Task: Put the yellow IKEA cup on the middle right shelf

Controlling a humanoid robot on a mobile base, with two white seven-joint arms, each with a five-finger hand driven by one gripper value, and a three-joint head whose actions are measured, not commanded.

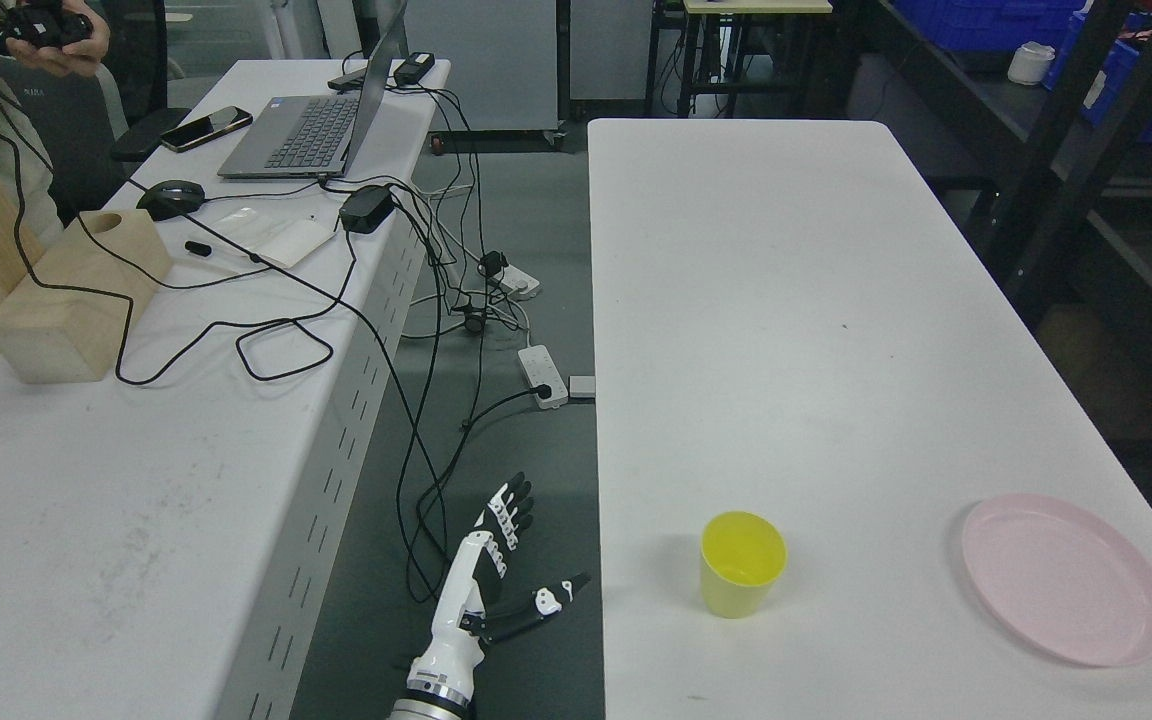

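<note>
A yellow cup [742, 563] stands upright and empty near the front of the white table [786, 300], toward its left edge. My left hand [521, 555] hangs in the gap left of that table, about level with its top, fingers spread and holding nothing. It is well left of the cup and apart from it. My right arm does not show. A dark shelf unit [1066, 120] rises beyond the table's right side.
A pink plate [1064, 578] lies at the table's front right. On the left desk [136, 480] are a laptop [311, 130], mouse, phone, wooden block [76, 295] and many cables. A power strip [544, 376] lies on the floor. A person's hand shows at top left.
</note>
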